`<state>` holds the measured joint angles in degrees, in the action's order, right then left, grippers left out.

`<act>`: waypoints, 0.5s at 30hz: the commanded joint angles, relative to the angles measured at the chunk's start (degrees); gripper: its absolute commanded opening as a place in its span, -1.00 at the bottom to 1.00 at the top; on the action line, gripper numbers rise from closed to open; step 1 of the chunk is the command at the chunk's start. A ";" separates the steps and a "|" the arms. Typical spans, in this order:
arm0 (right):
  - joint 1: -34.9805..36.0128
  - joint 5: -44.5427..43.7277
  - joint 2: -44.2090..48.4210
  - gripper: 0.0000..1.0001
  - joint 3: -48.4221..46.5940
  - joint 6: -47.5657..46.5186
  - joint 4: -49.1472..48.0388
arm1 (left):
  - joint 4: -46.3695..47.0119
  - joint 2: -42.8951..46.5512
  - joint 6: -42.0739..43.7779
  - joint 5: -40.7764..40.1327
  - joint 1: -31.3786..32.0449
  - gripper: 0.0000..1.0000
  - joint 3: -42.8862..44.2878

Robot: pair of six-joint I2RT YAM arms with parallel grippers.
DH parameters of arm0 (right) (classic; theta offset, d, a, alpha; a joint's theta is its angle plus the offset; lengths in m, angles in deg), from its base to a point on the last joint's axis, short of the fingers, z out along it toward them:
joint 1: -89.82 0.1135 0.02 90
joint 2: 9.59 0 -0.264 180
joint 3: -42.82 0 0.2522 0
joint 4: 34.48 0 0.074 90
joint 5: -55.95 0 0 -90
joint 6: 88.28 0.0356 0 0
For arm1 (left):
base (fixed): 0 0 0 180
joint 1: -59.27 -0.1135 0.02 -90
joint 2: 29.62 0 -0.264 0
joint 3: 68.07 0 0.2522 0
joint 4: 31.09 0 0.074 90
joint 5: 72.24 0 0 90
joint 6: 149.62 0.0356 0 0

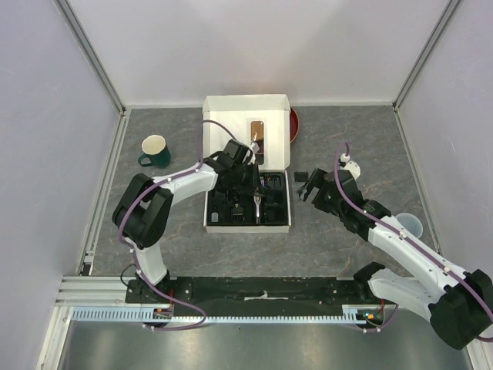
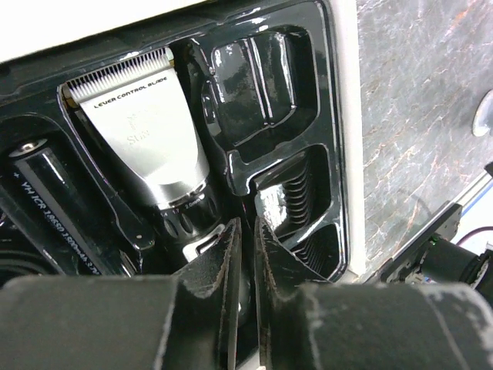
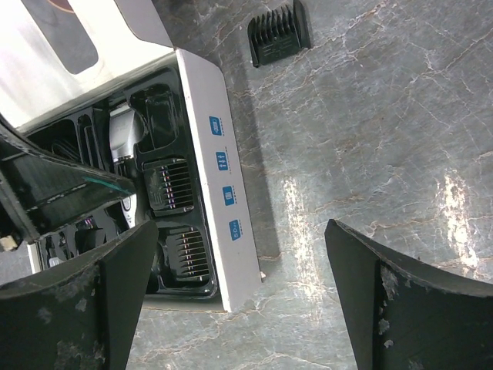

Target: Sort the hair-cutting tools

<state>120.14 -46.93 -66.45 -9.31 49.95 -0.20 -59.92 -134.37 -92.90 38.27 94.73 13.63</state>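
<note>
From above, the left arm bent across the open white box (image 1: pixel 231 108), with the left gripper (image 1: pixel 253 193) down in its black tray (image 1: pixel 223 210). The right arm stretched leftward, the right gripper (image 1: pixel 310 187) spread open just beside one loose comb guard (image 1: pixel 301 176) on the table (image 1: pixel 347 247). The left wrist view showed fingers (image 2: pixel 223 262) nearly together with nothing visibly pinched, over the body of the single clipper (image 2: pixel 150 146) lying in the tray. The right wrist view showed wide-apart fingers (image 3: pixel 100 301) above the table, two comb guards (image 3: pixel 171 185) slotted in the tray, and a third lying farther ahead on the table.
</note>
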 commanded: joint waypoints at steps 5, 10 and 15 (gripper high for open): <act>0.00 0.23 -0.71 0.95 0.31 0.29 -2.06 | 2.06 4.73 1.64 -0.39 0.13 -0.66 -0.79; 0.00 0.32 -1.32 0.95 0.14 0.20 -2.49 | 3.82 2.37 0.93 2.95 1.36 -0.74 -0.09; 0.08 0.05 -1.67 0.95 0.14 0.02 -2.50 | 4.17 -0.37 0.41 1.64 1.89 -0.87 0.52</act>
<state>120.14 -46.54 -67.80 -9.05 49.93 -0.55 -57.85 -132.60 -92.86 39.32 96.06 13.26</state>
